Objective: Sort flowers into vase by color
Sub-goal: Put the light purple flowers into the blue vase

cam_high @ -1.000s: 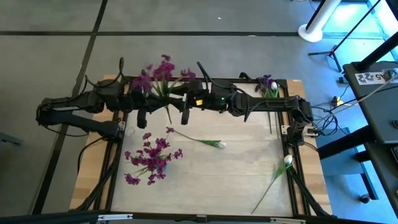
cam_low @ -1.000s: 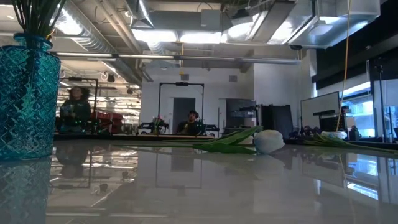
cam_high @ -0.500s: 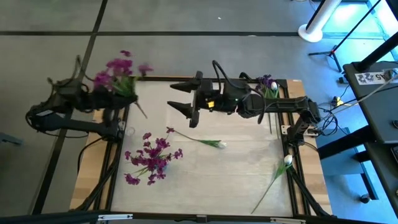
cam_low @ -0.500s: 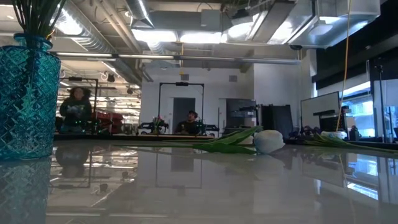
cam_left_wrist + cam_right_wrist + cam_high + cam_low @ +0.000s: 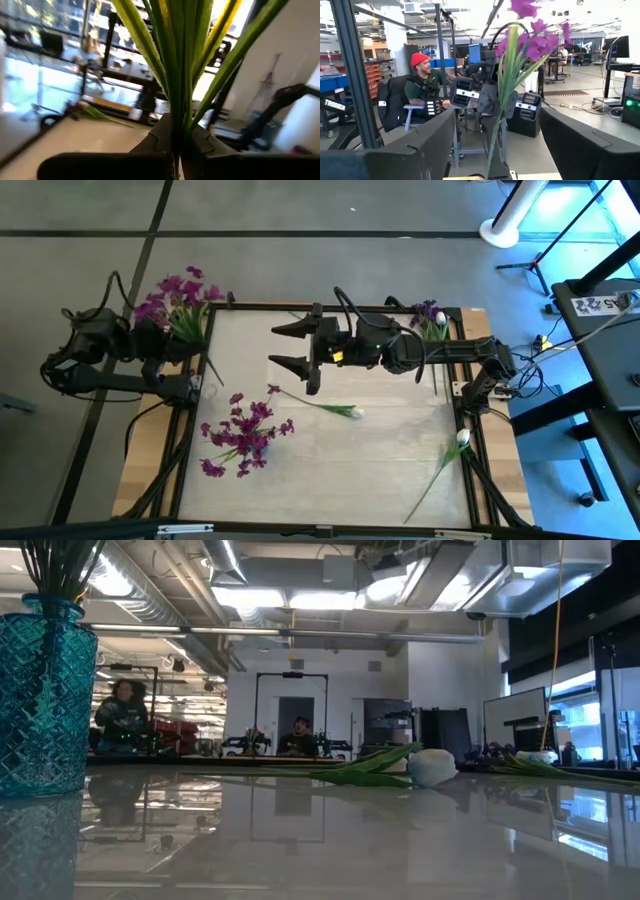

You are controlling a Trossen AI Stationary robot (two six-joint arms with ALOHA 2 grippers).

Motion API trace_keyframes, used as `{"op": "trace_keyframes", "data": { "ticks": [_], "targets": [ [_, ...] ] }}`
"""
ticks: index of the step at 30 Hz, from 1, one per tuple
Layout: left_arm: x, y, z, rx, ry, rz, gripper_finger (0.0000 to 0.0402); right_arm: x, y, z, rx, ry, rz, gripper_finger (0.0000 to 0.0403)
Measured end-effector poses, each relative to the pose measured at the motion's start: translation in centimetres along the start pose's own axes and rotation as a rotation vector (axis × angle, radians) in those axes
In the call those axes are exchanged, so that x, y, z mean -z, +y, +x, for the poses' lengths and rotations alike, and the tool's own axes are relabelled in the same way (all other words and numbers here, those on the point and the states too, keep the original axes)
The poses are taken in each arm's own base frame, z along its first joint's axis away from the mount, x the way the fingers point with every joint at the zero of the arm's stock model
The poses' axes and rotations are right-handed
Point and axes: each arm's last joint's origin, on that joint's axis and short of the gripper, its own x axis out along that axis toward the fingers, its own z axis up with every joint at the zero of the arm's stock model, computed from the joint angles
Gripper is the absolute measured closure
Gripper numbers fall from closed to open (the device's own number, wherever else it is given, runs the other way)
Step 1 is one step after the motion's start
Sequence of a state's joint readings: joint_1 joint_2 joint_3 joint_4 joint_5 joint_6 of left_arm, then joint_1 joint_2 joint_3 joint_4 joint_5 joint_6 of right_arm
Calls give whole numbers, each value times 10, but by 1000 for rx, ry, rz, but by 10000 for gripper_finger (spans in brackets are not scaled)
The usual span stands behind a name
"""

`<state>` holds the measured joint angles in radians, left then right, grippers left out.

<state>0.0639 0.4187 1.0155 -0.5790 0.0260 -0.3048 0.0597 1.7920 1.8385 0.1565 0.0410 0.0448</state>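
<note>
L wrist: left gripper [image 5: 176,145] clamped on purple stem [image 5: 180,305], hidden in low view | right gripper [image 5: 285,347] fingers apart, empty | blue vase [image 5: 40,690], white bud [image 5: 432,767] near camera

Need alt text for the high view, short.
From above: the left gripper holds a purple flower bunch at the table's left edge, while the right gripper hangs open over the middle. Another purple bunch and three white flowers lie on the table.

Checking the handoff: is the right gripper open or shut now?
Open. In the high view the right gripper has its two fingers spread wide over the table, nothing between them.
</note>
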Motion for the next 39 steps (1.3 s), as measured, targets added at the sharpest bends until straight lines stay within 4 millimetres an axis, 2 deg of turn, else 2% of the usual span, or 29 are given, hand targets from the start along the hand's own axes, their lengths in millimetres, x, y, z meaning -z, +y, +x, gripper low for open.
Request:
{"op": "trace_keyframes", "data": {
  "ticks": [5, 9, 14, 21, 24, 26, 32, 39],
  "targets": [
    [7, 1, -4, -1, 62, -35, 392, 1, 11, -1, -24, 3, -23, 113],
    [17, 3, -9, 9, 143, -56, 392, 2, 31, -2, -46, 4, -118, 113],
    [38, 7, -10, 88, 181, -84, 392, 0, 57, -8, 24, 10, -125, 113],
    [78, 15, 16, 278, 114, -113, 392, -3, 86, -20, 180, 24, -43, 113],
    [89, 16, 23, 322, 118, -91, 392, -2, 96, -23, 228, 28, -14, 113],
    [89, 14, 23, 334, 98, -74, 392, -2, 103, -26, 265, 27, 8, 113],
    [85, 5, 22, 420, 32, -32, 392, -3, 113, -31, 341, 27, 30, 114],
    [106, -3, 30, 478, -19, -20, 392, -3, 110, -31, 372, 27, 29, 114]
  ]
}}
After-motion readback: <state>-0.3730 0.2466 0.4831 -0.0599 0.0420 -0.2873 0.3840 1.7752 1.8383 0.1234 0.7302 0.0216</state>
